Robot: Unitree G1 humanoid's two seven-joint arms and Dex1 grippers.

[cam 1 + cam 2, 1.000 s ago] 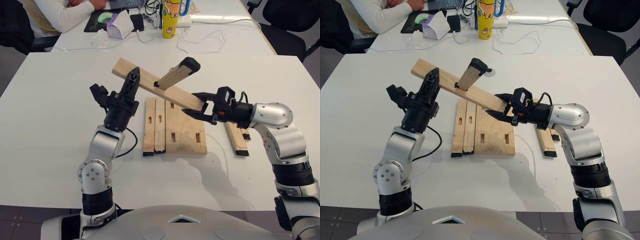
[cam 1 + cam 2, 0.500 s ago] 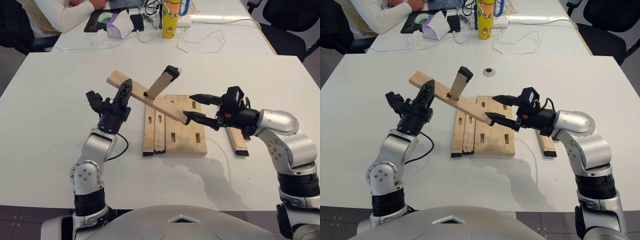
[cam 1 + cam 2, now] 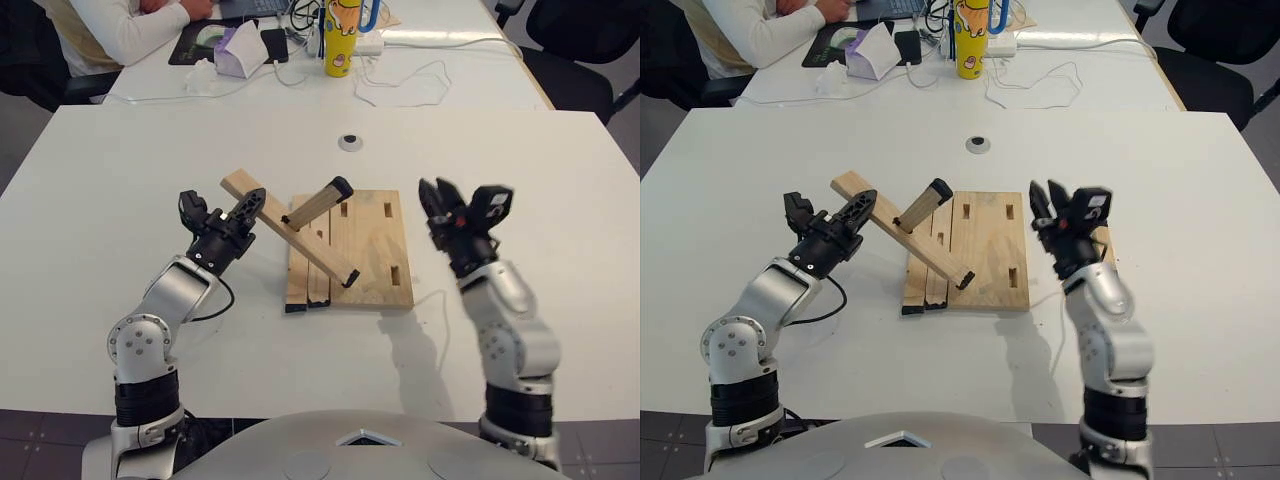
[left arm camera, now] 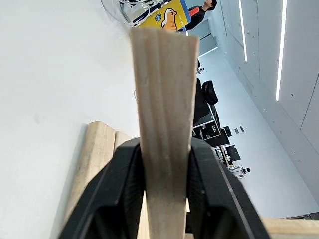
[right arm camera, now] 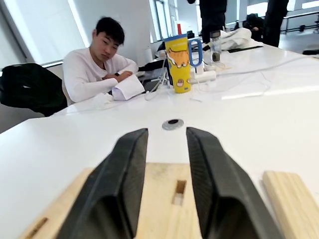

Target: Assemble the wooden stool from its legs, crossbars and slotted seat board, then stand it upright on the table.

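My left gripper [image 3: 248, 210] is shut on a long wooden leg [image 3: 292, 232] near its upper end. The leg slopes down to the right, and its lower end rests on the slotted seat board [image 3: 378, 240]. A shorter black-capped piece [image 3: 318, 201] sticks up out of the leg's middle. In the left wrist view the leg [image 4: 164, 99] is clamped between both fingers [image 4: 124, 184]. Two narrow slotted pieces [image 3: 306, 272] lie along the board's left edge. My right gripper [image 3: 436, 192] is open, raised above the board's right edge and holding nothing; its fingers [image 5: 127, 179] frame the board [image 5: 164, 199].
Another wooden leg [image 3: 1103, 240] lies on the table [image 3: 120, 180] behind my right arm. A small round disc [image 3: 349, 141] sits beyond the board. On the far table are a yellow cup [image 3: 340, 35], cables and a tissue box, with a seated person [image 3: 110, 25] there.
My left arm has lowered the leg until its far end rests on the board. My right gripper has let go of that end, pulled back to the right and turned to point toward the far table.
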